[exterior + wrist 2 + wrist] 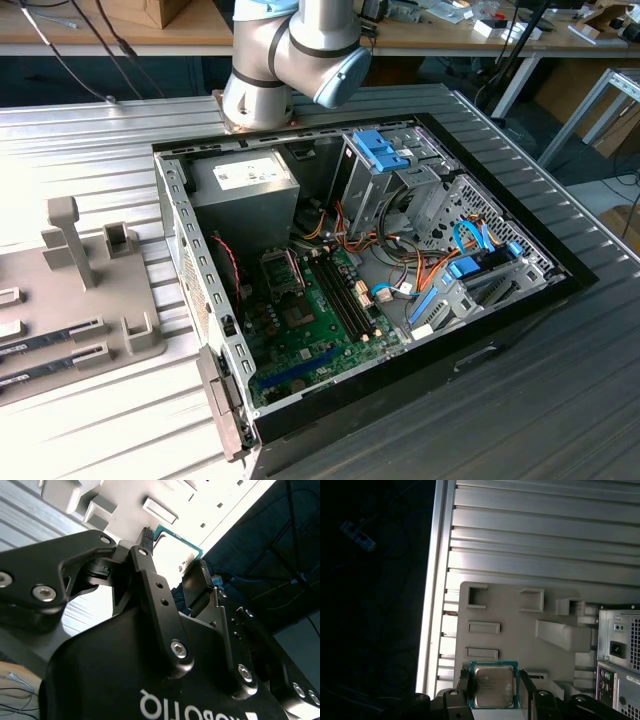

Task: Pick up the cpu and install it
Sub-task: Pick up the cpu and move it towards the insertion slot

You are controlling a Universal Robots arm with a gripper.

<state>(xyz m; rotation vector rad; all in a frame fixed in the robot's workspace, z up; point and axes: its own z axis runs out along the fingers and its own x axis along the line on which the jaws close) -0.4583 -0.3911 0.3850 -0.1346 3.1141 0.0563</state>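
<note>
Black claw (174, 550) fingers (150, 580) press on two opposite edges of the cpu (172, 556), pinching it so that its green rim stands out between the tips in the second wrist view. Seen in the first wrist view, the chip's silvery top faces the camera, and behind it are the grey moulded holder (520, 630) and the ribbed metal table (545, 545). Over in the exterior view, the open computer case (178, 210) with its green motherboard (310, 325) lies beside that holder, the arm (290, 50) rising behind it.
</note>
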